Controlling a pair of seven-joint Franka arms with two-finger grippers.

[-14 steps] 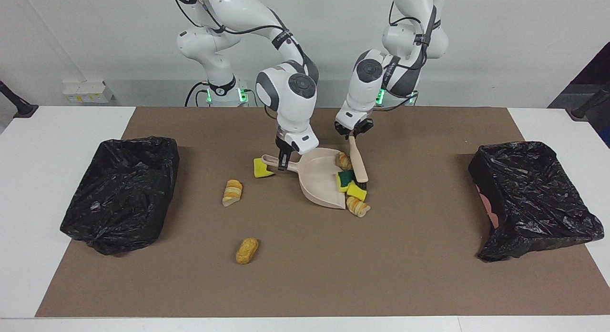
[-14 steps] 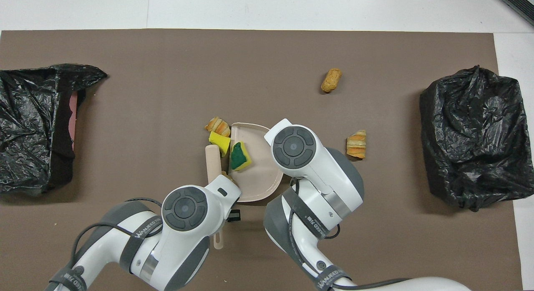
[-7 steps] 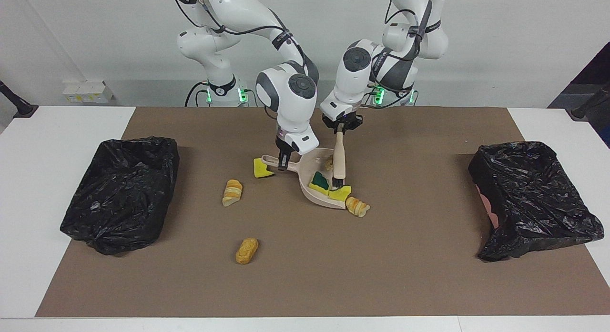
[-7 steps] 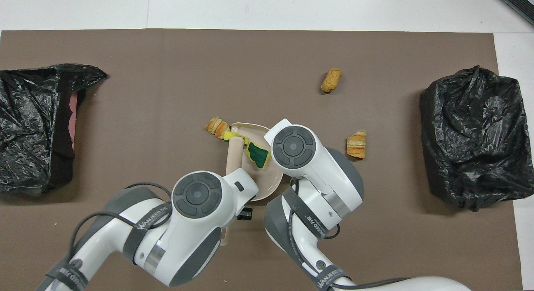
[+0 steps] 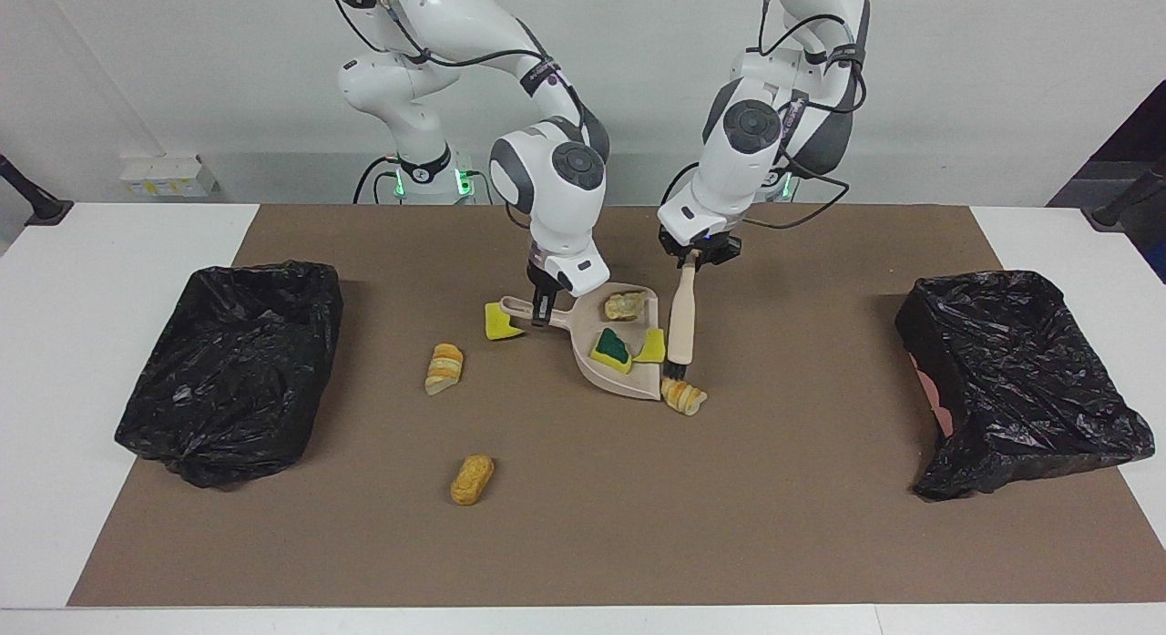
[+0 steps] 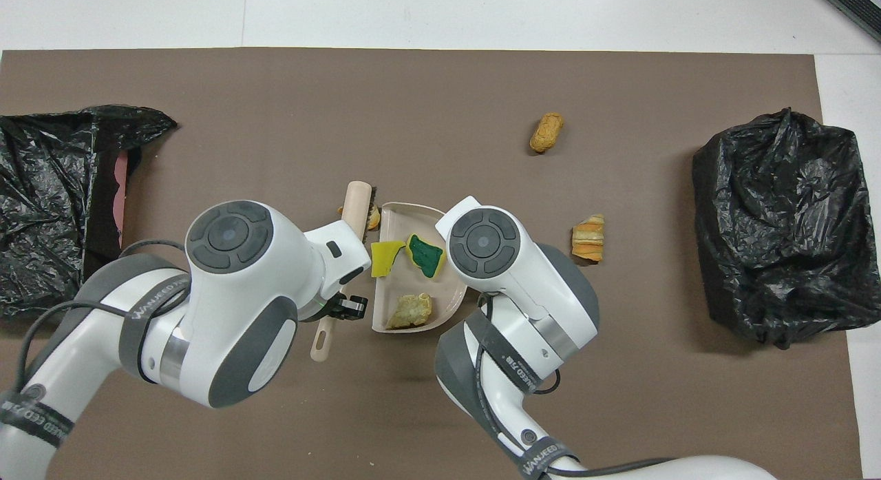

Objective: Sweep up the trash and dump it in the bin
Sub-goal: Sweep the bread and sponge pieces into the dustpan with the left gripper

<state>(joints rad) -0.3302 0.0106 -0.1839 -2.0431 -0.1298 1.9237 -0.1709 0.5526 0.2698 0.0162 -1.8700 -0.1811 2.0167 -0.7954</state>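
Two white robot arms bend down over the middle of a brown mat (image 5: 820, 526). The right gripper (image 5: 544, 309) points straight down, clamped tight on the handle of a beige dustpan (image 5: 629, 380) whose open mouth faces the left arm's end of the table. The left gripper (image 5: 697, 260) hangs just beside it, gripping the handle of a beige brush (image 5: 680, 321) that is held nearly level, its black bristles raised above a striped bread lump (image 5: 683, 396) on the mat at the pan's lip.

Half a second ago the brush leaned over the pan itself; it has since swung out past the pan's mouth, and the left arm's elbow has risen. Three scraps now lie inside the pan: a tan bread lump (image 5: 625, 304), a green-topped sponge chunk (image 5: 611, 348) and a yellow sponge chunk (image 5: 652, 345).

On the mat by the right gripper, a yellow sponge wedge (image 5: 499, 323) sits beside the pan handle, a striped bread piece (image 5: 444, 368) lies farther out, and an orange lump (image 5: 472, 478) lies farthest from the robots.

A black-lined bin (image 5: 232, 366) stands at the right arm's end of the table, and another black-lined bin (image 5: 1020, 380) at the left arm's end.

The overhead view shows the pan's contents plainly, but the right arm's wrist hides the wedge and the grip on the handle; only the facing view shows those.
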